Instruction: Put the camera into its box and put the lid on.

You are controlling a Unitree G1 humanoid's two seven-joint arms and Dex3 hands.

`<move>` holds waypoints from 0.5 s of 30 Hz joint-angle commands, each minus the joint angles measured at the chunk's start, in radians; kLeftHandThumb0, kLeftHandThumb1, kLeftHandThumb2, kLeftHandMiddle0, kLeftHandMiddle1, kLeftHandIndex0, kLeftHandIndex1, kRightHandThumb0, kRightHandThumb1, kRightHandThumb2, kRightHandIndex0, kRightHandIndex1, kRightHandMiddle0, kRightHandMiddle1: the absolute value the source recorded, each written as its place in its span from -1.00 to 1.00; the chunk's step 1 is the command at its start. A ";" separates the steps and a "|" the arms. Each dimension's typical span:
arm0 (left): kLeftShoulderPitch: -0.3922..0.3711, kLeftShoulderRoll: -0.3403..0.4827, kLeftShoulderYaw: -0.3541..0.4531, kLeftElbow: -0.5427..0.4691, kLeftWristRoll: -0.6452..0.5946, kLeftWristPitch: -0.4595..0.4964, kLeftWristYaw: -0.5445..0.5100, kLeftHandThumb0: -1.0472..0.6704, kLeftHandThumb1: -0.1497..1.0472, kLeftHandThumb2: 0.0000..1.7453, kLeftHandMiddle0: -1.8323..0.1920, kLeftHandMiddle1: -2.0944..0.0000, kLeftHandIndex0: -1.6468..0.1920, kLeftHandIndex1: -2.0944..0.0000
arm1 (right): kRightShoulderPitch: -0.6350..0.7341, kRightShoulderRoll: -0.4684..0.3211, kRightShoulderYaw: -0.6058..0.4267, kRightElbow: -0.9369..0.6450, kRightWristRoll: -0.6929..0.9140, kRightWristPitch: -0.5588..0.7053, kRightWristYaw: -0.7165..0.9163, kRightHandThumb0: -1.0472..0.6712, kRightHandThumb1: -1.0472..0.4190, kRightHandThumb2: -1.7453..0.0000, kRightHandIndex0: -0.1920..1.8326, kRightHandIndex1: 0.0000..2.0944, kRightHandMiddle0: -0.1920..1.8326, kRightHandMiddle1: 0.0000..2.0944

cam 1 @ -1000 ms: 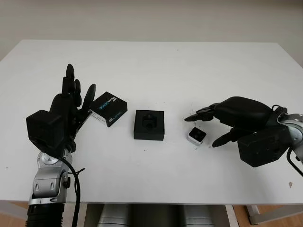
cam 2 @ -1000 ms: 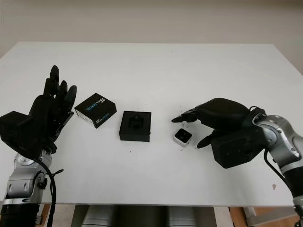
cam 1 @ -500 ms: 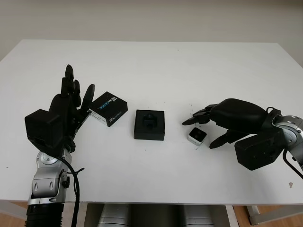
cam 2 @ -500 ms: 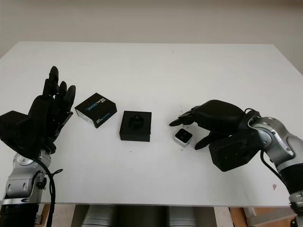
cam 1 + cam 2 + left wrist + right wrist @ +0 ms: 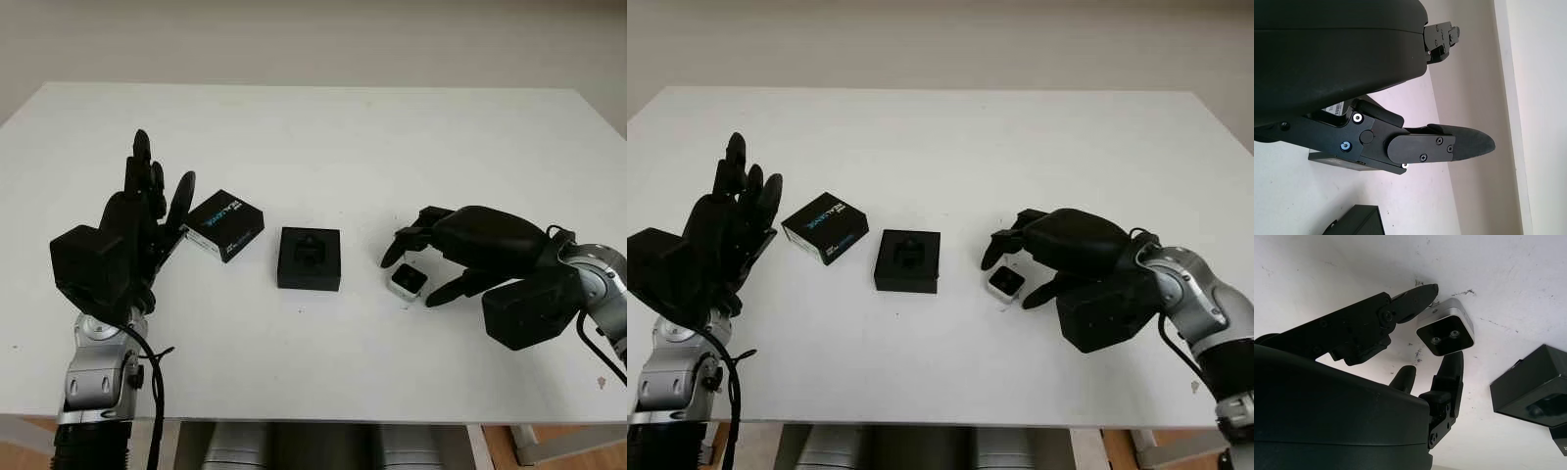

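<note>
The small silver camera [image 5: 408,282] with a black face lies on the white table [image 5: 323,137], right of the open black box [image 5: 310,258]. My right hand [image 5: 413,270] arches over the camera. Its fingers [image 5: 1449,367] curl down on one side, its thumb [image 5: 1415,296] sits on the other, and neither touches the camera [image 5: 1445,334] yet. The black lid [image 5: 225,225] with blue and white lettering lies left of the box. My left hand [image 5: 155,196] is raised and open just left of the lid, holding nothing.
The right forearm [image 5: 588,284] comes in along the table's right front. A corner of the box [image 5: 1533,391] lies close beside the right hand. The table's far half [image 5: 323,127] is bare white.
My right hand's fingers have curled down around the camera and the hand has shifted a little left. The camera, box, lid and left hand have stayed in place.
</note>
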 commanded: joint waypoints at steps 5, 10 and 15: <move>0.010 0.002 -0.001 -0.028 0.000 0.000 -0.002 -0.62 1.00 -0.54 0.93 0.95 0.97 0.95 | -0.007 0.009 0.008 -0.002 -0.014 0.022 -0.008 -0.17 -0.76 0.93 -0.73 0.02 -0.49 -0.04; 0.013 0.004 -0.006 -0.032 0.020 0.002 0.007 -0.63 1.00 -0.54 0.92 0.94 0.96 0.94 | -0.010 0.013 0.016 0.017 -0.022 0.021 -0.017 -0.19 -0.76 0.94 -0.72 0.03 -0.46 0.00; 0.012 -0.004 -0.005 -0.036 0.021 0.008 0.010 -0.63 1.00 -0.54 0.92 0.95 0.96 0.95 | -0.016 0.011 0.026 0.036 -0.028 0.022 -0.023 -0.19 -0.77 0.93 -0.71 0.02 -0.43 0.02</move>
